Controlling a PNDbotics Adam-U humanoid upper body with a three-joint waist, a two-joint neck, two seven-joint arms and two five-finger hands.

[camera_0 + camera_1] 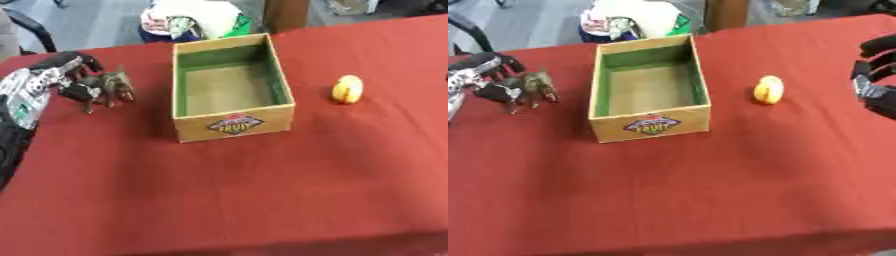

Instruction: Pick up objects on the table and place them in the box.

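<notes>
**Reader:** Looking down from the robot's head, what lies on the table [262, 200]?

**Describer:** It is covered in red cloth. A cardboard box [232, 122] sits left of centre, open at the top, green inside, a fruit label on its near wall. Nothing shows inside it.

**Reader:** Where are the things to pick up?

**Describer:** A small brown toy animal [109, 89] stands left of the box, apart from it. A yellow toy [347, 89], rounded, rests on the cloth to the right of the box, also apart.

**Reader:** And the hands?

**Describer:** The left hand [74, 75] comes in from the left edge, its fingers open at the toy animal. The right hand [875, 75] shows at the right edge of the right eye view, well apart from the yellow toy, fingers bent and holding nothing.
</notes>
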